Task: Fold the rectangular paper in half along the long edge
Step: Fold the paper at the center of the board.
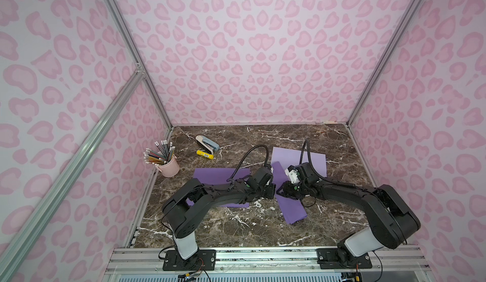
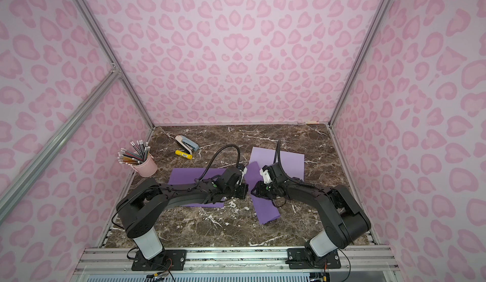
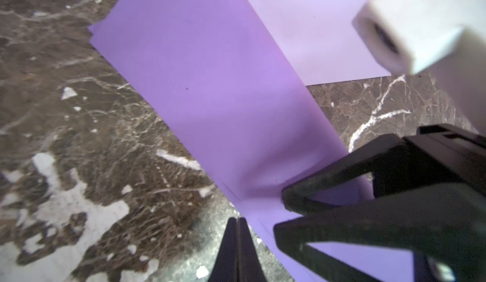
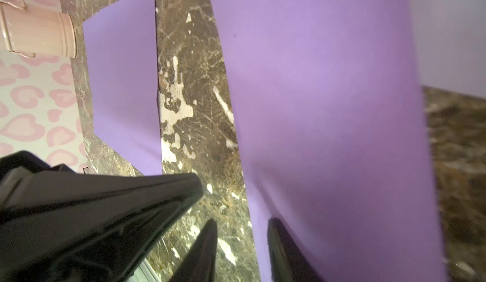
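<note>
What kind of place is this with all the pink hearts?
Probably a robot practice booth dressed as a craft desk: robot arms bolted by a marble-look table, patterned walls on a metal frame, plus a pencil cup, stapler and purple paper.

We hold both arms bent inward, wrists low, tips facing each other, just apart. Our left gripper [image 3: 238, 230] is closed; our right gripper [image 4: 242, 224] stands part open.

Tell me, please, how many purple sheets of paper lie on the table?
3. A dark sheet lies partly under the left arm; a pale sheet lies at the back right; a narrow sheet lies diagonally between that and the right arm. The arms may hide more.
</note>
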{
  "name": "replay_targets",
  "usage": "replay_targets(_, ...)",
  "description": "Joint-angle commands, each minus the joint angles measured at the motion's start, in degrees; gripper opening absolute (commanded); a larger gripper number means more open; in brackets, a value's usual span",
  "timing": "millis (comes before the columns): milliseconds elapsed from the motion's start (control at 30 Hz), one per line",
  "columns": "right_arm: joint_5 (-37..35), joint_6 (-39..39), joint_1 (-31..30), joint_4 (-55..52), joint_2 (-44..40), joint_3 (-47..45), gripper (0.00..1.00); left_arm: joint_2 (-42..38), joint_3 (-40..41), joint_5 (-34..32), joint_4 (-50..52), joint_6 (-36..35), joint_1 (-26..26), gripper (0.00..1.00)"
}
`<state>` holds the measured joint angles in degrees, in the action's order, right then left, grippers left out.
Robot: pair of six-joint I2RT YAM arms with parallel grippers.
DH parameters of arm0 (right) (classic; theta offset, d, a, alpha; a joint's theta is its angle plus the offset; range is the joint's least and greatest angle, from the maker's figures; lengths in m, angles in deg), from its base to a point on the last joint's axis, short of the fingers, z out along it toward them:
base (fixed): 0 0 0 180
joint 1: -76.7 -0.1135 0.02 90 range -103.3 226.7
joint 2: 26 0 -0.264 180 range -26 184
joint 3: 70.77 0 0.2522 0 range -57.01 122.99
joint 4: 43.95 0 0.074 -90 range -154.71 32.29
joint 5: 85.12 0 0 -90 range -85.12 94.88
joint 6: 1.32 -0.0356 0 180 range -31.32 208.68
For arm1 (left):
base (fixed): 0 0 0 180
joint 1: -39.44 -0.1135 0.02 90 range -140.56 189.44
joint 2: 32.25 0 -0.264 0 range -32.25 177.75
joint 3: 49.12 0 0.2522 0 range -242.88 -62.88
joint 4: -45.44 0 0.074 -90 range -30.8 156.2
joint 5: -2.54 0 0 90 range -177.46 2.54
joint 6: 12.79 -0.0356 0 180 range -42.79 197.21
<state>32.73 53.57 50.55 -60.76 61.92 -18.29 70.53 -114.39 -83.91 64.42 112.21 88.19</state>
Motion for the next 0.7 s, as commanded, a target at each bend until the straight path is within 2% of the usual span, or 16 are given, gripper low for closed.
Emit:
replay_targets(0,1.3,-0.3,0.4,2.5,-0.2,-0.8,0.37,-0.7,-0.1,-0.9,-2.9,1.2,-0.3,0.04)
replay_targets(667,5.5,-2.5,1.4,7.1,0.9,-0.7,0.38,1.5,-2.5,-0.6,-4.5,1.5,-0.4,0.04)
